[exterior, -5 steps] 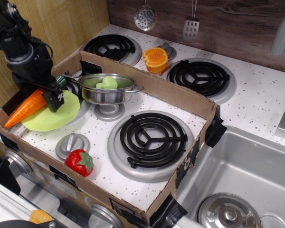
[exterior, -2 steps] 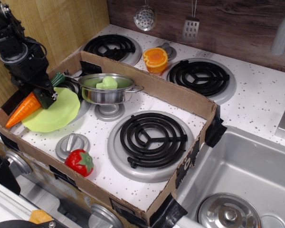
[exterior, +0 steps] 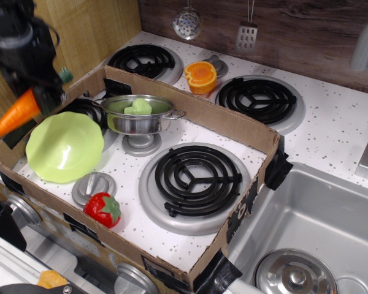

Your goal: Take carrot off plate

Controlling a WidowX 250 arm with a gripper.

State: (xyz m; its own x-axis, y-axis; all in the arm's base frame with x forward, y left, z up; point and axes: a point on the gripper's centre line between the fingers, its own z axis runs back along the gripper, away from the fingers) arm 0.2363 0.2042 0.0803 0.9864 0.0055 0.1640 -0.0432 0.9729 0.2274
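Observation:
The gripper (exterior: 44, 92) is at the far left, shut on the orange carrot (exterior: 13, 115). It holds the carrot in the air above the left wall of the cardboard tray, tip pointing down-left; its green top (exterior: 65, 75) shows behind the fingers. The lime-green plate (exterior: 64, 147) lies bare on the front-left burner, below and right of the carrot, not touching it.
A steel pot (exterior: 140, 115) holding a green thing stands right of the gripper. A red strawberry (exterior: 102, 209) and a knob (exterior: 93, 185) lie near the front. The cardboard tray wall (exterior: 190, 107) rings the stove. An orange half (exterior: 200, 76) sits behind. The sink (exterior: 306, 214) is at right.
The gripper has risen and moved left with the carrot, lifting it off the plate. The plate is now fully uncovered.

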